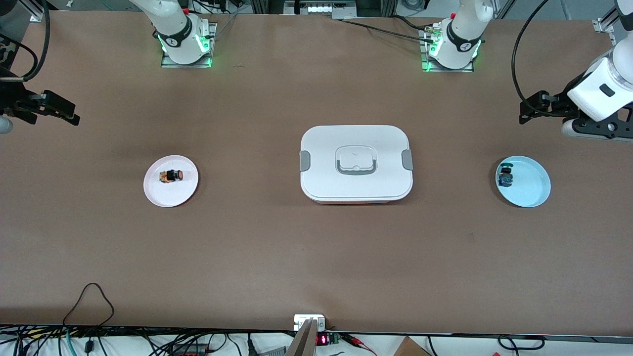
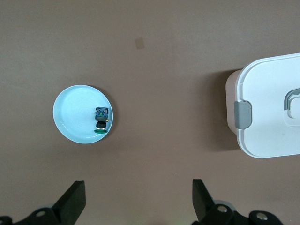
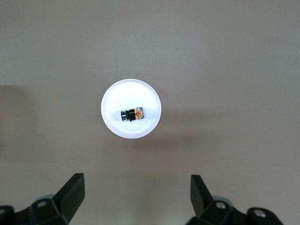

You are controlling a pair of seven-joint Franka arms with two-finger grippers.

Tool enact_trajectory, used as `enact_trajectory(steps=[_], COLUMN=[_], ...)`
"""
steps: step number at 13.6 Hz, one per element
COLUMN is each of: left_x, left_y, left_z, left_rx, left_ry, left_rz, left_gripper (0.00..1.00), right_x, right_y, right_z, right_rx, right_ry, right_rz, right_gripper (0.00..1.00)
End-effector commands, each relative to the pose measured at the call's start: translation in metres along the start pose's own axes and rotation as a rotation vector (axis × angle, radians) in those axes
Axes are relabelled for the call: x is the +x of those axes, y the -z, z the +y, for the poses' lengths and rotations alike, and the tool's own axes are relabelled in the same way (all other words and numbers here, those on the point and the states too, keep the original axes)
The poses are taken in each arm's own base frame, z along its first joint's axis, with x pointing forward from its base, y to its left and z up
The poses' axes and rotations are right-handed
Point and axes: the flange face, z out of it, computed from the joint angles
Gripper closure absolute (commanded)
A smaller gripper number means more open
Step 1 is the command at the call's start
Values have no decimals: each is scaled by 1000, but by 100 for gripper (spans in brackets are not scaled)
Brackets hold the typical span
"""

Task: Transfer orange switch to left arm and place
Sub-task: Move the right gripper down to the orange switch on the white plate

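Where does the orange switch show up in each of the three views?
Front view: the orange switch lies on its side on the white plate, toward the right arm's end of the table.
Left wrist view: not in it; only the blue switch on the light blue plate shows.
Right wrist view: near the picture's middle, on the white plate.
Shared landmark: the white plate, in the front and right wrist views.

Orange switch (image 3: 132,114) on white plate (image 3: 112,101)

I count two plates, a white plate (image 1: 170,194) and a pale blue plate (image 1: 531,190). Two switches: one orange switch (image 1: 171,175), one blue switch (image 1: 505,176). One box (image 1: 356,185).
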Motion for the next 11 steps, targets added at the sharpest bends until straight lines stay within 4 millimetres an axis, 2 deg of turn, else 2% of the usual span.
enact_trajectory(steps=[1,4,6,10,11], left_x=[-1,-3,-3,-5,-5], left_y=[6,6,7,7,7], left_z=[-2,-1,4,10,10], left_rx=[21,30,31,32,32], left_ry=[-12,-15,-24,-31,-33], left_rz=[-7,-16,-15,-25,-28], left_gripper=[0,0,0,0,0], right_x=[-6,-3,3,21,26], right_y=[5,3,-7,-40,-49], right_z=[-2,-2,-8,-14,-21], right_rx=[-1,0,-1,-13,-18], right_ry=[-2,4,13,22,31], right_rz=[-16,-17,-31,-81,-85], right_gripper=[0,0,0,0,0])
